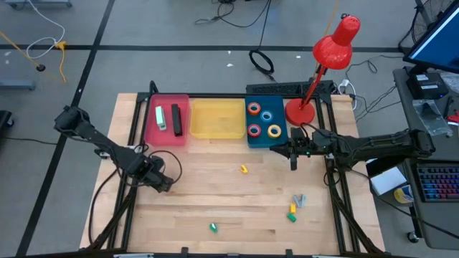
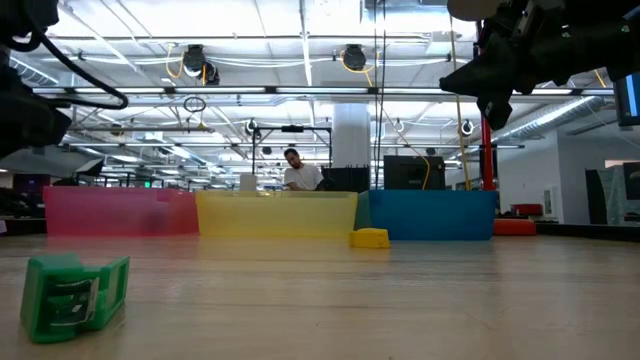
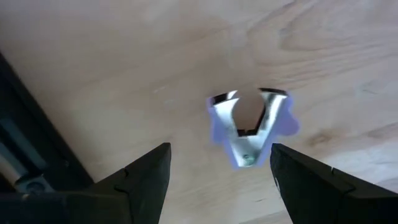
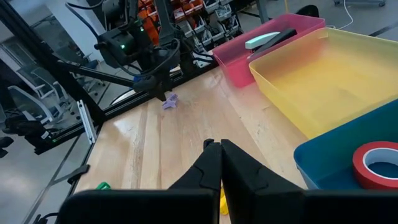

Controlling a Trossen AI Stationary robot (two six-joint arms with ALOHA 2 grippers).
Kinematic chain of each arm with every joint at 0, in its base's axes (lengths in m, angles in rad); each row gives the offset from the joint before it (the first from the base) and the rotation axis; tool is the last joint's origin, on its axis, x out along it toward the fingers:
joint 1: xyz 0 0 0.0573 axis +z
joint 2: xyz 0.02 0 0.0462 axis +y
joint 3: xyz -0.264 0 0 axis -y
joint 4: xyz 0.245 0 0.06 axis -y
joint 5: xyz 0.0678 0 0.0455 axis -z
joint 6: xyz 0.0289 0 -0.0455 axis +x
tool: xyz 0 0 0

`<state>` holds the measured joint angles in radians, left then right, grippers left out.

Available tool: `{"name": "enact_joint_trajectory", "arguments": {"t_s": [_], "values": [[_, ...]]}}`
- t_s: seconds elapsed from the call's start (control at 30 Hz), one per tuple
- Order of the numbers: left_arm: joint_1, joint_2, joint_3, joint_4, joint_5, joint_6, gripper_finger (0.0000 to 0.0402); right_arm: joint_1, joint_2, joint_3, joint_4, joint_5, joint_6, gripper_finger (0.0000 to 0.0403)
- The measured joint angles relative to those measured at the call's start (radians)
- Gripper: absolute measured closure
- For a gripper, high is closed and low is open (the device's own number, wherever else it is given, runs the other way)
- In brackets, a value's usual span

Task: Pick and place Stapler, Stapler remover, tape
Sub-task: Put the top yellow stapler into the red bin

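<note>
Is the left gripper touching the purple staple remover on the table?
Apart. In the left wrist view, the open left gripper has bare wood between each finger and the purple staple remover. The right wrist view also shows it above the remover.

I work in a lab hall: exposed ceiling ducts (image 2: 345,57), cabled floor (image 1: 237,18), a person (image 2: 297,170) at far desks.

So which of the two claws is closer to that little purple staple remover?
Left. The left gripper hangs open right over the purple staple remover; the right gripper sits shut across the table by the blue bin.
</note>
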<state>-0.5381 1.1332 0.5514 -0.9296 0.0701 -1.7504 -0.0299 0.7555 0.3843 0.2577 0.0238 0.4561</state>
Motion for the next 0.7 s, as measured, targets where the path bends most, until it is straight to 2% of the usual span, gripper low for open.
{"name": "enact_joint_trajectory", "arguments": {"t_s": [0.17,0.37,0.57,0.7], "values": [[0.000,-0.007,0.000,0.003,-0.015,-0.007,0.0128,0.000,0.000,0.000,0.000,-0.005,0.000,0.0403],[0.000,-0.055,0.000,0.030,-0.031,-0.008,0.0128,0.000,0.000,0.001,-0.005,-0.125,0.034,0.0403],[-0.001,-0.145,0.000,0.101,-0.171,0.096,0.0128,0.008,0.000,0.001,-0.058,-0.195,0.162,0.0403],[-0.001,-0.210,0.000,0.031,-0.203,0.110,0.0128,0.054,0.001,0.001,-0.048,-0.168,0.187,0.0403]]}}
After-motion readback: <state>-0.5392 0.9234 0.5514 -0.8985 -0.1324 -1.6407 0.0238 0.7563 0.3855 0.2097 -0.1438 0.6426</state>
